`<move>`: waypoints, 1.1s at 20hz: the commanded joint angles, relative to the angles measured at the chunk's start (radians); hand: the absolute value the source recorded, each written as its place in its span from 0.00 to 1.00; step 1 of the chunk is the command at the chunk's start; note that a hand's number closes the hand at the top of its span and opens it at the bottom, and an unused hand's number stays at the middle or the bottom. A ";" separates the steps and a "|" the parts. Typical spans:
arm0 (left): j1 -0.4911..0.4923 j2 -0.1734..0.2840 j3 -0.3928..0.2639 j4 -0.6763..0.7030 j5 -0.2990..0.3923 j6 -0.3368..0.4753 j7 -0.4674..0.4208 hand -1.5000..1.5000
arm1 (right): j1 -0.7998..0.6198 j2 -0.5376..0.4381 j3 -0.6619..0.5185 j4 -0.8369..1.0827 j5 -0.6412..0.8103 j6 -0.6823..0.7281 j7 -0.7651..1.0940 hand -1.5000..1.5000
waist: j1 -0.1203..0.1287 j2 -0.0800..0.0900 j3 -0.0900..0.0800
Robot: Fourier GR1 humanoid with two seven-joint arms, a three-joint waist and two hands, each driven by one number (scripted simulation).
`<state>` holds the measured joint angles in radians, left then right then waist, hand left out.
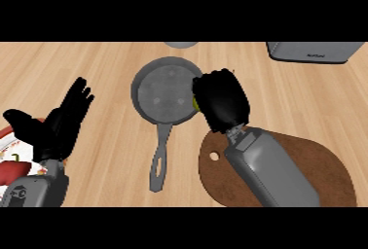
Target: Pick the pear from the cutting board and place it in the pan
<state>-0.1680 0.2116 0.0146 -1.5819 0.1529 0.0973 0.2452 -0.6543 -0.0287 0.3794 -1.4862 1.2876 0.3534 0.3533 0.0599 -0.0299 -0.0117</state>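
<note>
1. Light wood is seen over the whole counter (pixel 302 97), on which all the things are placed.
2. A grey pan (pixel 161 90) is found near the middle, with its long handle pointed toward the lower edge of the view.
3. A brown cutting board (pixel 327 165) is laid at the lower right, just beside the pan's handle, and it is partly covered by the right forearm.
4. The right hand (pixel 223 99) is held over the right rim of the pan, with its fingers curled downward.
5. Only a small yellow-green part of the pear (pixel 195 103) is seen at the left side of this hand, at the rim of the pan; the fingers are closed round it, and the rest of the fruit is hidden.
6. The left hand (pixel 61 121) is shown at the left side, with fingers straight and spread, pointed upward, and nothing is held in it.
7. A plate (pixel 7 141) with a red thing (pixel 16 170) on it is partly seen at the left edge, behind the left hand.
8. A grey appliance (pixel 313 51) is placed at the top right corner, and a pale round object (pixel 181 44) is cut by the top edge above the pan.
</note>
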 commanded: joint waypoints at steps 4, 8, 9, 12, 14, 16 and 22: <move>-0.038 -0.021 -0.046 0.012 -0.003 -0.027 -0.003 0.50 | -0.206 0.028 0.057 0.029 0.016 -0.034 0.449 1.00 | 0.083 0.028 0.003; -0.080 -0.015 -0.050 0.019 -0.003 -0.039 0.000 0.50 | -0.327 0.028 0.066 0.098 -0.018 -0.083 0.679 1.00 | 0.108 0.041 0.005; -0.081 -0.016 -0.049 0.026 0.006 -0.048 -0.001 0.50 | -0.353 0.029 0.089 0.101 -0.042 -0.092 0.741 1.00 | 0.110 0.040 0.005; -0.102 -0.017 -0.042 0.035 -0.003 -0.032 0.012 0.50 | -0.438 0.029 0.100 0.195 -0.072 -0.157 0.862 1.00 | 0.103 0.046 0.006; -0.111 -0.036 -0.056 0.051 -0.013 -0.026 -0.009 0.50 | -0.478 0.028 0.116 0.230 -0.122 -0.204 0.910 1.00 | 0.098 0.048 0.006; -0.102 -0.028 -0.048 0.054 -0.019 -0.021 -0.006 0.50 | -0.501 0.028 0.139 0.281 -0.138 -0.257 0.949 1.00 | 0.077 0.046 0.007; -0.099 0.000 0.003 0.053 -0.005 -0.022 -0.024 0.50 | -0.525 0.028 0.131 0.444 -0.150 -0.451 0.929 1.00 | 0.042 0.047 0.009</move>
<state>-0.2610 0.1872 -0.0136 -1.5267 0.1416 0.0779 0.2228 -1.1805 -0.0093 0.4796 -1.1238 1.1504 0.0703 1.1262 0.1224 0.0177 -0.0041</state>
